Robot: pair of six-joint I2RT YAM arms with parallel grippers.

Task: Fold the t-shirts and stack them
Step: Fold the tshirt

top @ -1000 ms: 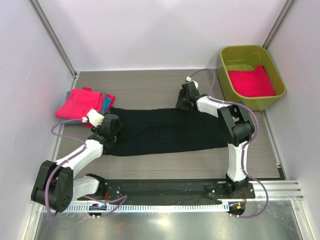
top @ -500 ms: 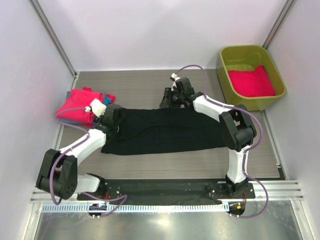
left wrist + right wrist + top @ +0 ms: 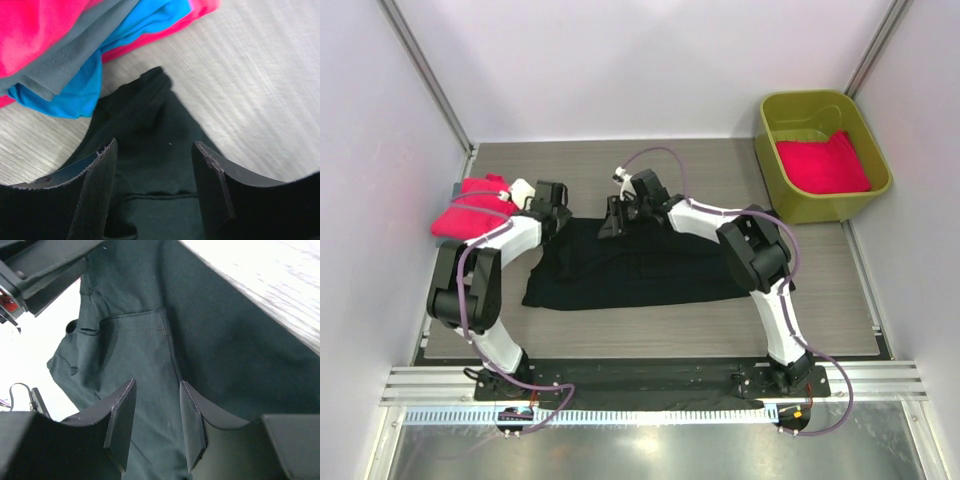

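black soft cloth t-shirt (image 3: 650, 265) lies in a long flat band across the middle of the grey wood-grain surface (image 3: 820, 300), just beyond the arm bases at the near edge. both arms reach over to its far edge. the left hand (image 3: 155, 145) is at the shirt's far left corner, its fingers (image 3: 97, 190) spread apart, with black cloth showing in the gap under them; whether they touch it i cannot tell. the right hand (image 3: 157, 385) is a little further right on the same far edge, fingers (image 3: 120, 425) also standing apart but by a narrower gap, over a seam of the black cloth, with nothing pinched between them. just past the left hand, near the far left edge of the surface, sits a pile of folded t-shirts (image 3: 470, 215): hot-pink layers with a bright blue one (image 3: 75, 95) and a grey one (image 3: 60, 67) between. far right, well apart, an olive-green plastic tub (image 3: 767, 150) holds another hot-pink t-shirt (image 3: 822, 165).
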